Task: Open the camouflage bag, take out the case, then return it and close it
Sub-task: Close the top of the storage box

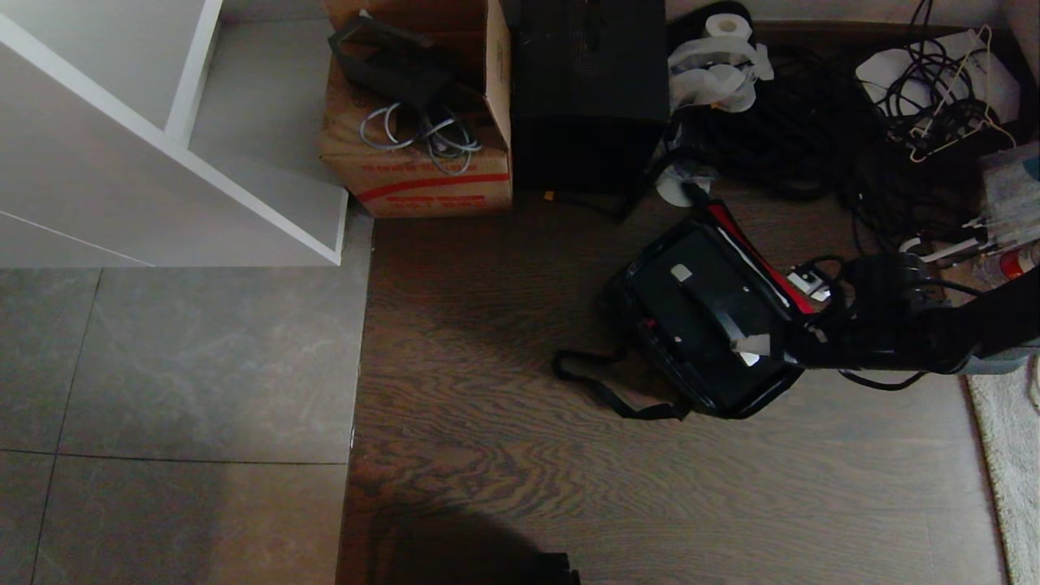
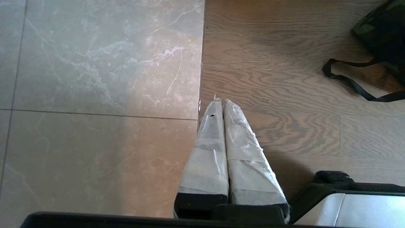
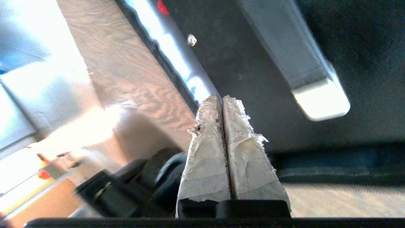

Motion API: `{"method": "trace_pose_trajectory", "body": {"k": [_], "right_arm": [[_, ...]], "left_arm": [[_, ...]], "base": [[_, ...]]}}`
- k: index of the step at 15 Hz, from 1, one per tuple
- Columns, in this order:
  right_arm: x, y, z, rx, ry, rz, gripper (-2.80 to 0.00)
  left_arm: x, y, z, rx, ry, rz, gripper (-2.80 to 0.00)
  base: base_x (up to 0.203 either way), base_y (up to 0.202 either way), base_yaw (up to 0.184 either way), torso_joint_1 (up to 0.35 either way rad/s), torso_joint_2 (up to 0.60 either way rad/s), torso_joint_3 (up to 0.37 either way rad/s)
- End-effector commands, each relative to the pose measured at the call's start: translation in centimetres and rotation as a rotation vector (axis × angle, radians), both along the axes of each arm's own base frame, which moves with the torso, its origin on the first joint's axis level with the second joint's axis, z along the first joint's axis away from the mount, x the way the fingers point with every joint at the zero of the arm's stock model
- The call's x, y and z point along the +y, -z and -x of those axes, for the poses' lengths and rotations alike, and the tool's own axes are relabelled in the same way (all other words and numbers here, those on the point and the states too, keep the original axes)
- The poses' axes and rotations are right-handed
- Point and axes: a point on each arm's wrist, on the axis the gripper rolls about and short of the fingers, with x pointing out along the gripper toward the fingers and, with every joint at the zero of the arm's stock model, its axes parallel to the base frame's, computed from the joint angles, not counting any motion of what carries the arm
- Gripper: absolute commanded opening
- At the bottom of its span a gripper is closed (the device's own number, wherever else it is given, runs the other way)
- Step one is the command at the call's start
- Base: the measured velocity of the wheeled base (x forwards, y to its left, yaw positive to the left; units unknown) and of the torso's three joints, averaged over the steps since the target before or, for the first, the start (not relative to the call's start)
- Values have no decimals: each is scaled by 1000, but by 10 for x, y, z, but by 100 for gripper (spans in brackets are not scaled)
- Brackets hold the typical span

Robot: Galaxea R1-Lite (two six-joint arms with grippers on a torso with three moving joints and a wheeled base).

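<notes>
The camouflage bag [image 1: 735, 405] lies open on the wood floor, its red lid lining [image 1: 760, 260] folded back and its black strap [image 1: 605, 390] trailing out. Inside sits the black case [image 1: 699, 313], top handle [image 1: 715, 305] up. My right gripper [image 1: 760, 349] reaches in from the right, shut and empty. Its taped fingertips [image 3: 222, 98] hover over the case [image 3: 253, 63] near one edge, beside the handle's silver end [image 3: 319, 101]. My left gripper [image 2: 221, 101] is shut and empty, well above the floor by the tile-wood seam, with the bag [image 2: 383, 28] and strap [image 2: 354, 85] off to one side.
A brown cardboard box with a red stripe [image 1: 414, 106] and a taller black box [image 1: 589, 89] stand behind the bag. Tangled cables [image 1: 812, 130] and a paper roll [image 1: 719, 65] fill the back right. A white cabinet [image 1: 162, 146] stands at the left, a pale rug [image 1: 1007, 455] at the right.
</notes>
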Motion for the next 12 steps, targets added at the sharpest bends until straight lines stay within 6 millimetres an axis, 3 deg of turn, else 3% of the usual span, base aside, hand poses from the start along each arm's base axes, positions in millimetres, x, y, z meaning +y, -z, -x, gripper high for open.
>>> {"method": "trace_pose_trajectory", "body": {"k": [1,4,8,12], "right_arm": [[-8,-21,18,-52,-33,-42,-280],[-9,-32,35,-73,-40,-67,-280],[-18,-36,28,-47,-32,-194,-280],[-18,-39,27,-56,-24,-207,-280]], "left_arm": [[0,0,0,-1,0,0,-280],[0,0,0,0,0,0,-280],[0,0,0,-1,0,0,-280],[0,0,0,-1,0,0,-280]], "base": [[0,0,0,0,0,0],[0,0,0,0,0,0],[0,0,0,0,0,0],[0,0,0,0,0,0]]}}
